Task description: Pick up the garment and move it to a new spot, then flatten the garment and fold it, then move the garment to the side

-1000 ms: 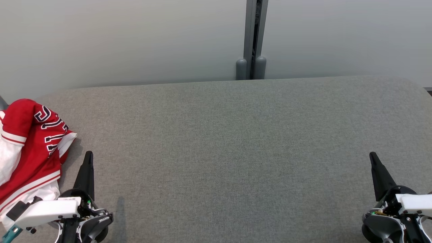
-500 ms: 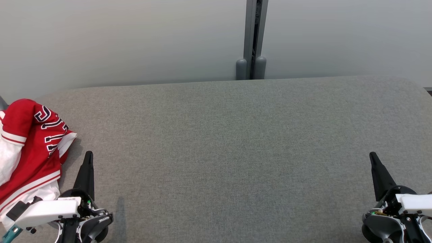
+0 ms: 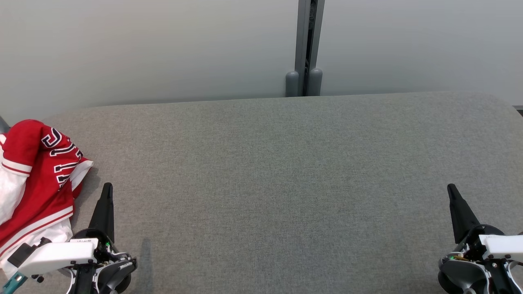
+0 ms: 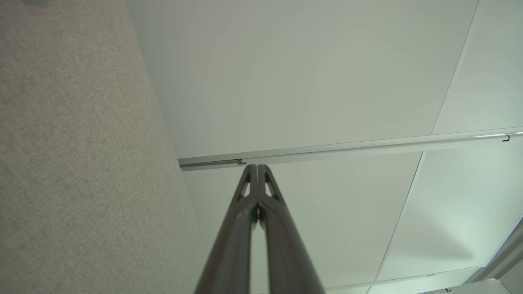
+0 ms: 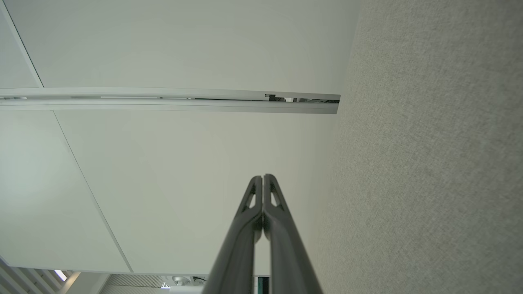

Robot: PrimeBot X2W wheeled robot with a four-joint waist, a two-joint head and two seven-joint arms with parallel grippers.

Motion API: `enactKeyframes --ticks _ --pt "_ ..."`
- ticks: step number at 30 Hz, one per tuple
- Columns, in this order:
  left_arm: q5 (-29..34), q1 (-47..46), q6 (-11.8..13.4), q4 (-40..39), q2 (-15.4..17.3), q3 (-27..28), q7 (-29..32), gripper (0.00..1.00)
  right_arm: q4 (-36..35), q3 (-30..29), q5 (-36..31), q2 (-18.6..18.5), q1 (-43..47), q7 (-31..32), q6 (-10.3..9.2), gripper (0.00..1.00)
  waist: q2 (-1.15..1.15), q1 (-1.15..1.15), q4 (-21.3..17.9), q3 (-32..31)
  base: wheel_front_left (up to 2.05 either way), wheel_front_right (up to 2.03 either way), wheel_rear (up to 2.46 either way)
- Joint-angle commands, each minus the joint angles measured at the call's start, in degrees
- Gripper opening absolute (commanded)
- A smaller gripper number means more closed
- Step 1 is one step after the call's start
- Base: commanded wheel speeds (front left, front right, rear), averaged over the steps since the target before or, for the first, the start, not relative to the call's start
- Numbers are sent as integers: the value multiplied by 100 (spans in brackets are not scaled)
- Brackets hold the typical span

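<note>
Left claw (image 3: 107, 191) and right claw (image 3: 452, 191) closed, empty.
The left sits just beside the crumpled red jersey (image 3: 36, 183); a one-layer pinch may let it slip, its bulk possibly off-frame.

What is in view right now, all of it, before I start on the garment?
Grey fabric-covered table: one, grey, spanning the head view.
Red and white lettered jersey garment: one, red with white trim, crumpled at the table's left edge.
Pale wall panels: count unclear, grey-white, behind the table.
Grey metal vertical post: one, grey, between the panels past the table's far edge.
Rounded grey caps: two, grey, at the post's foot.
Left pincer: one, dark fingers closed together, lower left, holding nothing.
Right pincer: one, dark fingers closed together, lower right, holding nothing.
</note>
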Motion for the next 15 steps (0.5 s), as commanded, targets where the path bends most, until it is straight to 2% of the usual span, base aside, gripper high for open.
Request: enactKeyframes --ticks 1,15 --pt "-6 31 -20 -18 33 14 17 0 -18 -2 15 -53 52 17 13 0 0 0 0 0 0 0 0" --pt "-6 32 -20 -18 33 14 17 0 -18 -2 15 -53 52 17 13 0 0 0 0 0 0 0 0"
